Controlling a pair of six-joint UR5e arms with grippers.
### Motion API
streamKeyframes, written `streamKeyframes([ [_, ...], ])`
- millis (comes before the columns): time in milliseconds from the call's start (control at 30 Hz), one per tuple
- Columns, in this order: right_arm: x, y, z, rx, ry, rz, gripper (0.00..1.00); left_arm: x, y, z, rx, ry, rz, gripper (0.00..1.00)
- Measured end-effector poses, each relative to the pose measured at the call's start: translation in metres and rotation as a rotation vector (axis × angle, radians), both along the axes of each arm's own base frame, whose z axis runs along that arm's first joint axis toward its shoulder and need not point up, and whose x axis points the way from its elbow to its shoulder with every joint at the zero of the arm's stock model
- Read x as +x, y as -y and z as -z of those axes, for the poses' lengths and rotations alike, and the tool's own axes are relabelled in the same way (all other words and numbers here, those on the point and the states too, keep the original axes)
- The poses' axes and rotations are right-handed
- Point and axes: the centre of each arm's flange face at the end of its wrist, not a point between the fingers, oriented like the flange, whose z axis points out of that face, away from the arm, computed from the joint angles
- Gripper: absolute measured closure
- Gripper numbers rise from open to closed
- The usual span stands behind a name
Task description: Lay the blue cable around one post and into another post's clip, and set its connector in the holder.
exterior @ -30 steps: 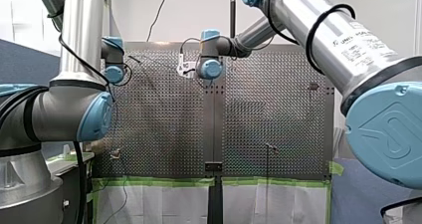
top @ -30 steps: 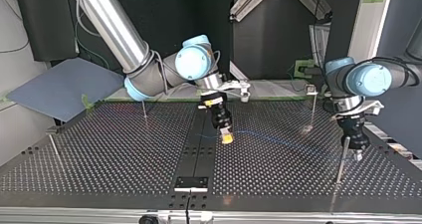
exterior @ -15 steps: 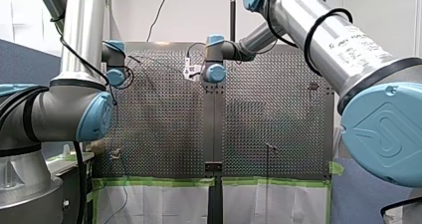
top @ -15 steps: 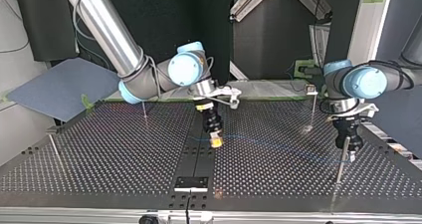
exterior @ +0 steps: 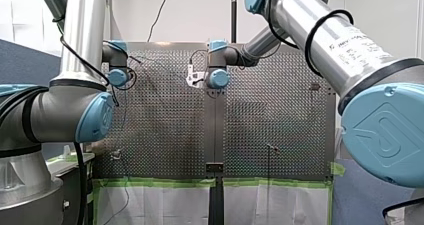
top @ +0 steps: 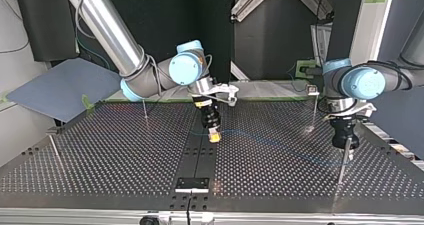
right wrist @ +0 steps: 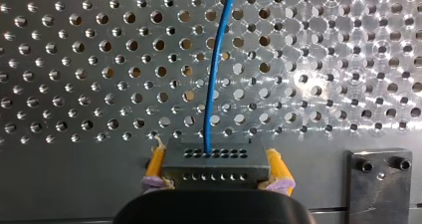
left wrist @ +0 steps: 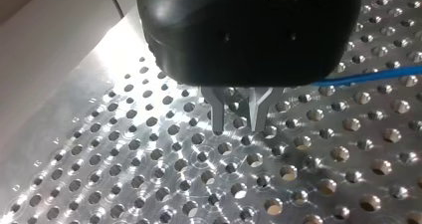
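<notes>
In the right wrist view my right gripper (right wrist: 216,181) has its yellow pads (right wrist: 156,162) shut on a dark grey connector (right wrist: 215,162). The blue cable (right wrist: 213,79) leaves the connector and runs ahead over the perforated plate. In the top view this gripper (top: 214,135) hovers low over the table's middle, and the cable (top: 272,143) trails to the view's right toward a thin post (top: 342,167). My left gripper (top: 347,147) hangs just behind that post. In the left wrist view its metal fingers (left wrist: 217,112) stand slightly apart, nothing between them; the cable (left wrist: 370,76) passes beside the gripper body.
More posts stand in the top view: one with a clip (top: 313,90) at the back right, one at the back left, one at the left (top: 55,152). A black holder block (top: 191,184) sits at the near edge. A screwed plate (right wrist: 379,181) lies beside the connector.
My right gripper carried the connector toward the top view's left and slightly back. My left gripper moved toward the top view's left near the right post and its fingers parted.
</notes>
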Motion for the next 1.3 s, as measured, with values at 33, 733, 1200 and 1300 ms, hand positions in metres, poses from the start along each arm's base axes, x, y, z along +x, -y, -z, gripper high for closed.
streamKeyframes([
  [33, 0.0, 0.0, 0.001, 0.001, -0.002, 0.0, 1.0, 0.0, 0.0, 0.001, 0.002, -0.003, -0.001, 0.54],
  [733, -0.029, 0.001, 0.068, 0.013, -0.022, 0.058, 1.0, -0.006, 0.0, 0.007, -0.001, -0.05, -0.055, 0.0],
  [1200, -0.053, -0.004, 0.109, 0.022, -0.012, 0.173, 1.0, -0.001, 0.01, 0.024, -0.006, -0.08, -0.02, 0.0],
  [1300, -0.059, -0.006, 0.117, 0.022, -0.011, 0.197, 1.0, 0.0, 0.013, 0.029, -0.007, -0.089, -0.015, 0.0],
])
